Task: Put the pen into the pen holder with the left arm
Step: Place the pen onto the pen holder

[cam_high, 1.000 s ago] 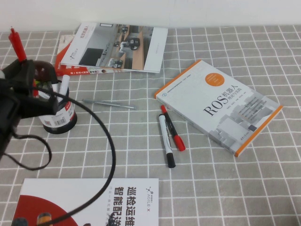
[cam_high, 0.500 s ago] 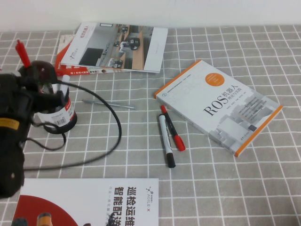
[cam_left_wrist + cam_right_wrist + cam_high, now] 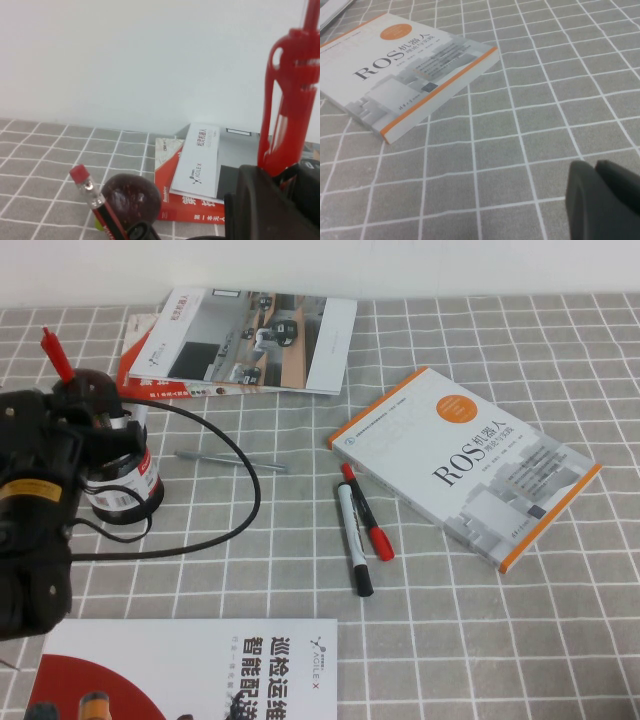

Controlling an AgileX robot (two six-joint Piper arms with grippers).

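My left gripper hovers right over the white-labelled pen holder at the table's left and covers its mouth. It is shut on the slim red pen, which stands almost upright with its clip end poking above the fingers. The left wrist view shows that pen rising out of the black gripper. Beside it are a red-capped pen end and a dark reddish round knob. My right gripper hangs low over the checked cloth, shut and holding nothing.
A thin grey pen lies right of the holder. A red marker and a white marker lie mid-table beside the ROS book. Magazines sit at the back, a booklet at the front. A black cable loops across the cloth.
The left gripper has shifted right with the red pen and now sits over the holder. The cable loop has swung and flattened. The right arm has not moved.
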